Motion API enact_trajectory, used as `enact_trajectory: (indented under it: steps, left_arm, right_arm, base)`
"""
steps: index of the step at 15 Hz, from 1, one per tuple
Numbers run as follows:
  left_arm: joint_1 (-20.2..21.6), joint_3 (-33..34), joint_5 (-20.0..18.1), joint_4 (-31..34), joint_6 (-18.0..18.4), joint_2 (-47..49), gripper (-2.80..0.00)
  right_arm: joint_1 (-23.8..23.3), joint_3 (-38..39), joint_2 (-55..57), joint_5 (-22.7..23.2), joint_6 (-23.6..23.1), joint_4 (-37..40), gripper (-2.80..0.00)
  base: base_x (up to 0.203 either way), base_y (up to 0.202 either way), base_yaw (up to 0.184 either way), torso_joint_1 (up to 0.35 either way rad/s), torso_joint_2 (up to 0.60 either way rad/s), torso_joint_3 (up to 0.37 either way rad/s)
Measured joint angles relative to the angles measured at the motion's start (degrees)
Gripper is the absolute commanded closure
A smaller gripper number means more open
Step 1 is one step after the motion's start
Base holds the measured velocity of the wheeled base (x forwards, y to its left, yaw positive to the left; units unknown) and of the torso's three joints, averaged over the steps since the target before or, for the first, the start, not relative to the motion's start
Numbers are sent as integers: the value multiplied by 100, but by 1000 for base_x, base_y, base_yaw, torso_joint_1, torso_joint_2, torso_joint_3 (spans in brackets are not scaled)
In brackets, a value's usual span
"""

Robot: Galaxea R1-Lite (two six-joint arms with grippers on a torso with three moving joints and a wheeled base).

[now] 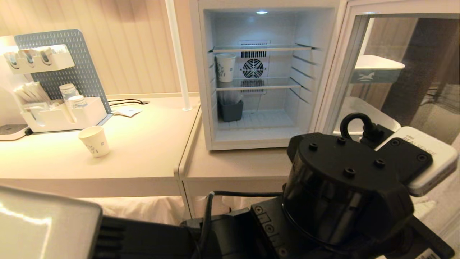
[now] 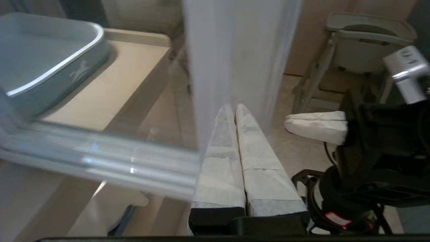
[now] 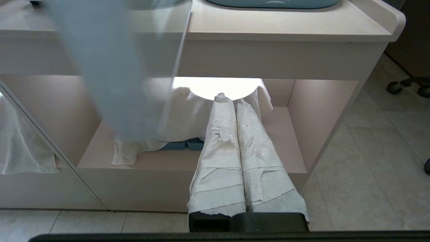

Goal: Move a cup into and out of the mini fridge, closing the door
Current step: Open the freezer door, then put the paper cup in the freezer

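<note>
Head view showed the fridge (image 1: 267, 75) with its door (image 1: 345, 72) swung wide and the cup (image 1: 225, 67) on the middle shelf, left side. Left gripper (image 2: 234, 108) pressed against the door's edge, jaws together; right gripper (image 3: 228, 99) hung below the table (image 3: 268, 20), jaws together.

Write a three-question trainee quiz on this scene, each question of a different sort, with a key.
1. True or false: the fridge door is closed.
2. Where does the cup stand? A) the fridge's middle shelf, left side B) the fridge floor C) on top of the fridge
3. Fill in: the left gripper has its jaws ____, holding nothing.

Key
1. False: the door stands swung open to the right.
2. A. A second cup stands out on the table.
3. Shut. The right gripper is shut too, parked low facing the cabinet.
</note>
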Motion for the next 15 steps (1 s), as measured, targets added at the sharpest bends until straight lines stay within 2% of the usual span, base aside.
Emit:
enact_trajectory:
  steps: [3,5,8,10,12,13,15]
  left_arm:
    - [470,121,99,39,26,-78,0]
    - [1005,316,135,96,115,-285,0]
    - [2050,824,157,348,242,-794,0]
    - [2683,1089,159,956,243,-1362,0]
    - [3230,1424,191,1904,229,-2091,0]
    - [3490,1750,212,2296,238,-2490,0]
    - [4082,2596,232,2642,265,-3428,0]
  right_arm:
    - [0,0,0,0,0,-3,0]
    - [0,0,0,0,0,0,0]
    - [0,0,0,0,0,-2,0]
    - [0,0,0,-1,0,-2,0]
    - [0,0,0,-1,0,-2,0]
    - [0,0,0,0,0,-2,0]
    - [0,0,0,0,-2,-2,0]
  base:
    - [0,0,0,0,0,0]
    - [0,0,0,0,0,0]
    - [0,0,0,0,0,0]
    - [0,0,0,0,0,0]
    - [0,0,0,0,0,0]
    - [0,0,0,0,0,0]
    - [0,0,0,0,0,0]
